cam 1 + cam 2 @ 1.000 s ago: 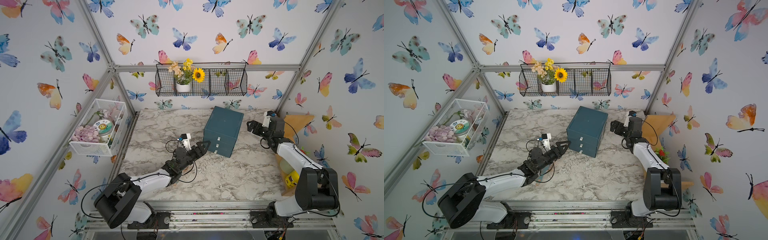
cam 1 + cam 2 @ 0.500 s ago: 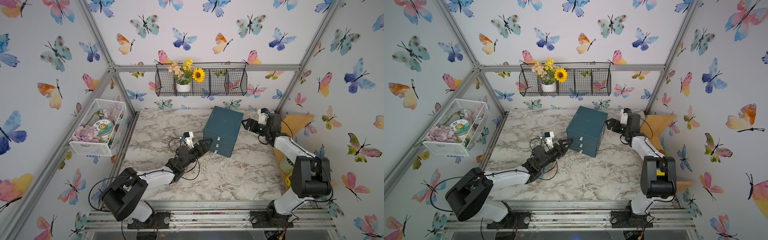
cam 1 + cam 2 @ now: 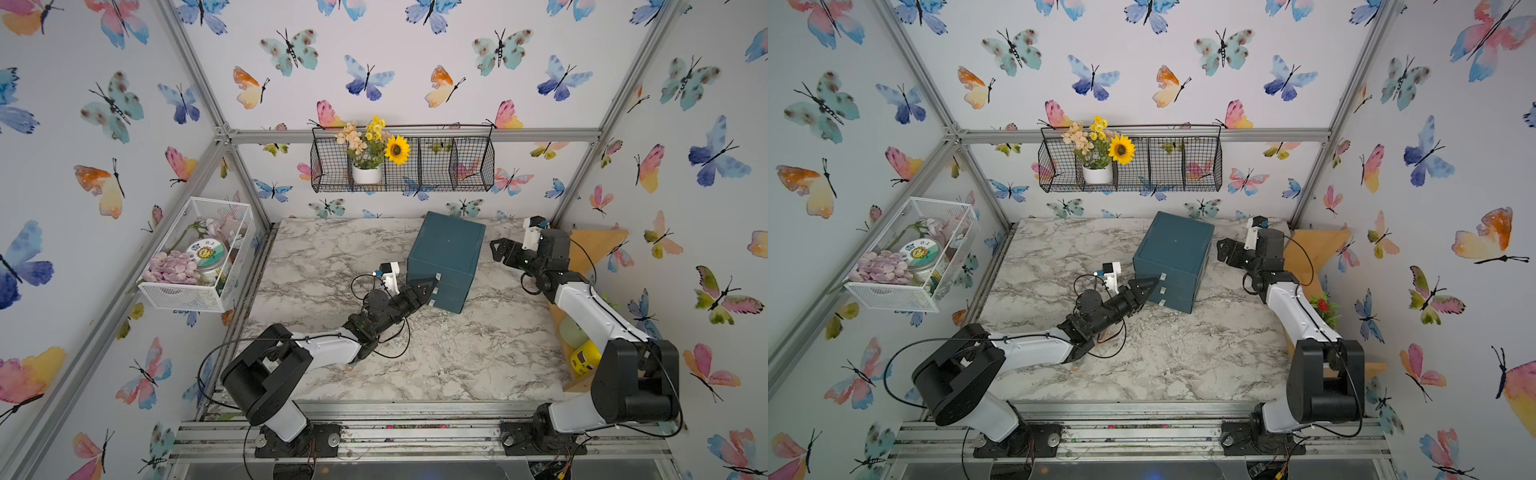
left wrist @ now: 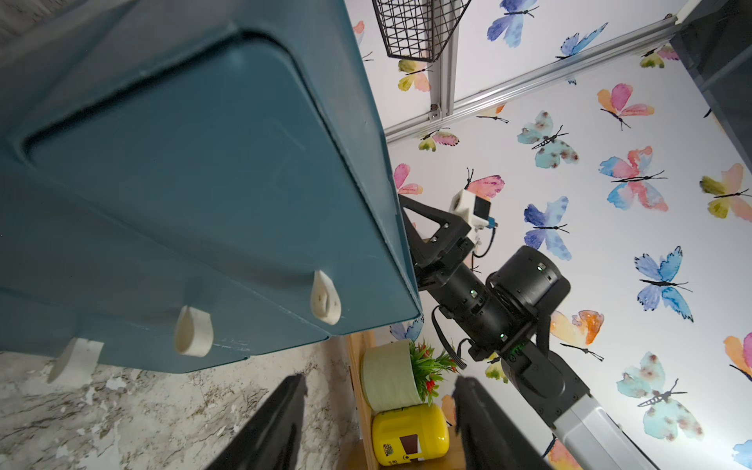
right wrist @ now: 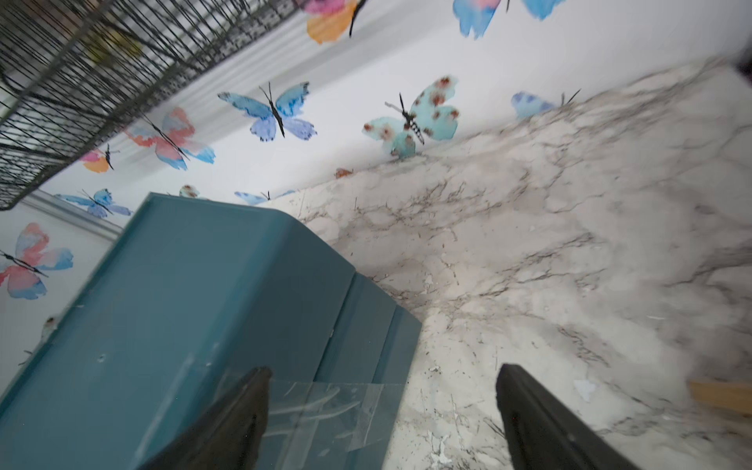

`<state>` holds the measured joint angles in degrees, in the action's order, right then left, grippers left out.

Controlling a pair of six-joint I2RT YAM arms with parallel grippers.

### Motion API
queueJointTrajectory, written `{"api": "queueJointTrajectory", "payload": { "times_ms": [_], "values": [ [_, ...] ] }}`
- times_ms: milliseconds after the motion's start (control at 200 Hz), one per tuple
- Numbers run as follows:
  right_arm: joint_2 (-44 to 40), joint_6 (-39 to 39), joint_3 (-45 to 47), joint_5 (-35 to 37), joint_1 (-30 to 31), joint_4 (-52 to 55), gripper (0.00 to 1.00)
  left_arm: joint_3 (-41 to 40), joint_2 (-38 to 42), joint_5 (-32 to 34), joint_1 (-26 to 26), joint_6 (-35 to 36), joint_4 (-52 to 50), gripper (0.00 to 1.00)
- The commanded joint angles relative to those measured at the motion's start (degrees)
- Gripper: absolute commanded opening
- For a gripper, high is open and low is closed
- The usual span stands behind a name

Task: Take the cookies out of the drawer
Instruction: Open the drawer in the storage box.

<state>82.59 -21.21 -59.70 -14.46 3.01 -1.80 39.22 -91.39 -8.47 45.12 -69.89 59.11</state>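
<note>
Marble tabletop (image 3: 457, 361), butterfly-papered walls (image 3: 415, 62)

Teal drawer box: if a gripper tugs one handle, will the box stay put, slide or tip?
The drawer box looks like light plastic standing loose on the smooth marble table, so it would probably slide with the pull. It is about as wide as tall, so tipping seems unlikely. The small white loop handles look soft and may flex first.

Teal drawer chest (image 3: 446, 253) blocks mid-table
Marble tabletop (image 3: 457, 357) lies open in front and to its left; wooden shelf (image 3: 602, 243) crowds the right edge
</note>
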Motion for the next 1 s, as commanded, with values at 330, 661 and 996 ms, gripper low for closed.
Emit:
{"api": "queueJointTrajectory", "payload": {
  "times_ms": [330, 661, 996],
  "values": [
    [-14.6, -0.8, 6.5, 5.0, 0.2, 1.0, 0.89, 3.0, -8.7, 0.5, 0.6, -5.7, 9.6, 0.51],
    [-21.1, -3.4, 10.1, 3.3, 0.1, 1.8, 0.87, 5.7, -11.6, 1.9, 1.1, -7.1, 10.9, 0.43],
    [-24.0, -4.9, 9.8, 1.8, 0.1, 2.1, 0.85, 6.7, -14.3, 4.2, 1.0, -10.6, 10.1, 0.3]
  ]
}}
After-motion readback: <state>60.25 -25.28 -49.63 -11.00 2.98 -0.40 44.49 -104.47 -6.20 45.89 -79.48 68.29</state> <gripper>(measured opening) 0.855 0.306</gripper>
